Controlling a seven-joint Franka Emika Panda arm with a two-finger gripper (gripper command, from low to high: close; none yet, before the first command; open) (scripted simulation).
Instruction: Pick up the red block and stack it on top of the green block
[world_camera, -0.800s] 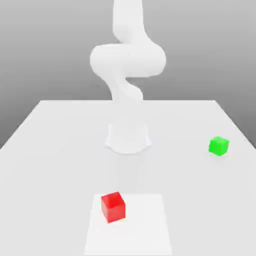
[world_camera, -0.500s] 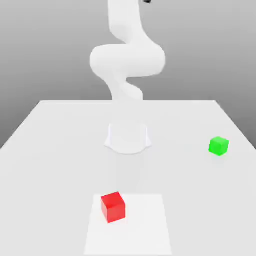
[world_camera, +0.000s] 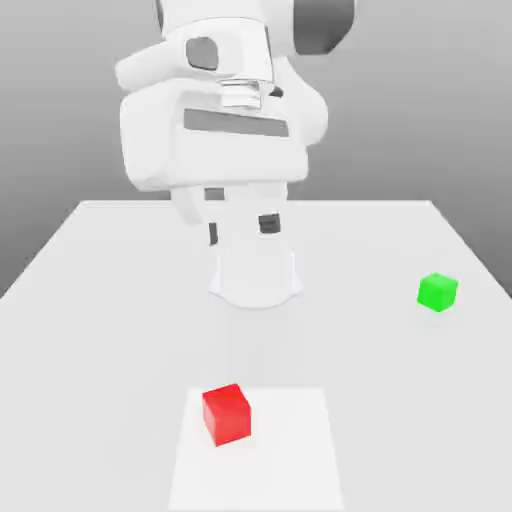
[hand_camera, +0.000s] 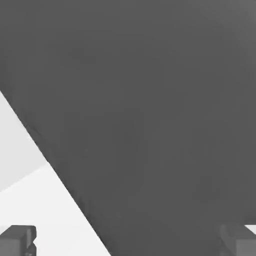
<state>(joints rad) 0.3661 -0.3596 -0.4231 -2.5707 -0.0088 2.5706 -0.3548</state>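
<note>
- Exterior view: the end effector (world_camera: 241, 233) is in the air at eleven o'clock, its two fingers apart, with nothing between them.
- The red block (world_camera: 227, 414) lies at about half past six, on the white patch (world_camera: 285, 455) of the desk (world_camera: 110, 330).
- The green block (world_camera: 437, 292) is on the desk, at between three and four o'clock, well apart from the red block.
</note>
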